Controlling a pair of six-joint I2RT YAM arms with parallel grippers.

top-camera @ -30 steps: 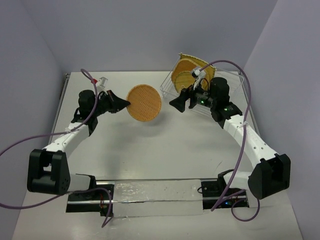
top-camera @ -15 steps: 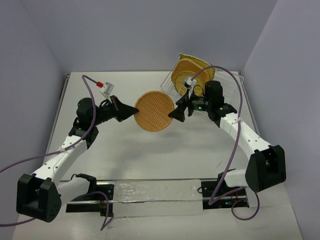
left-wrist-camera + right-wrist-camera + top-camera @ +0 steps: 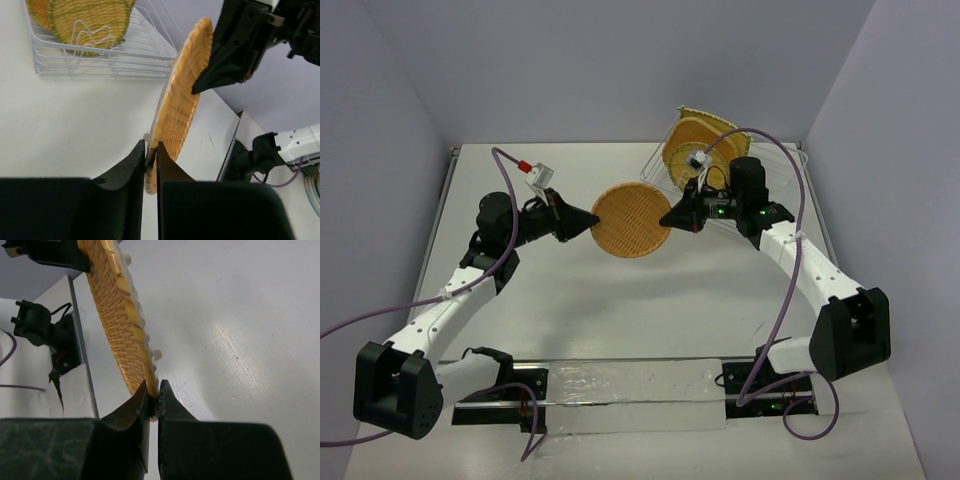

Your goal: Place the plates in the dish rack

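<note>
Above table (image 3: 620, 330), orange round plate (image 3: 630, 220) upright, pinched by left tool (image 3: 592, 222), right tool (image 3: 666, 219)

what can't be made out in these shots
1. Rack plates: in the top view the right arm covers their lower parts. The left wrist view cuts them off at its top edge, so the count is unclear.
2. Rack: in the top view its near side lies behind the right arm.
3. Round plate: the right wrist view shows it nearly edge-on and cut off by the top edge, so its face is seen only at a slant there.
</note>
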